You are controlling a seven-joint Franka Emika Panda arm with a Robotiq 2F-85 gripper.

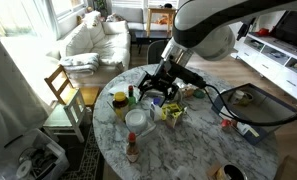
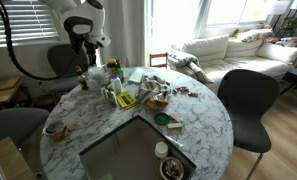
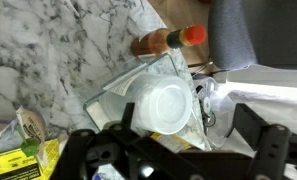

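My gripper point(image 3: 174, 150) is open and empty, its dark fingers low in the wrist view. Between and just beyond them lies a white plastic cup point(image 3: 158, 105) on a clear, rectangular plastic container point(image 3: 223, 100). A hot sauce bottle with a red cap point(image 3: 170, 40) stands on the marble past the cup. In an exterior view the gripper point(image 1: 158, 86) hovers over the clutter on the round marble table point(image 1: 203, 150), with the white cup point(image 1: 138, 120) and the sauce bottle point(image 1: 133, 148) nearer the table's edge. In both exterior views the gripper point(image 2: 92, 68) touches nothing.
A yellow packet point(image 1: 173, 113), a jar point(image 1: 119, 100) and small containers crowd the table's middle. A bowl point(image 2: 158, 100) and a tin point(image 2: 173, 168) show there too. Chairs point(image 1: 63, 95) and a dark chair point(image 2: 250, 100) ring the table; a sofa point(image 1: 93, 40) stands behind.
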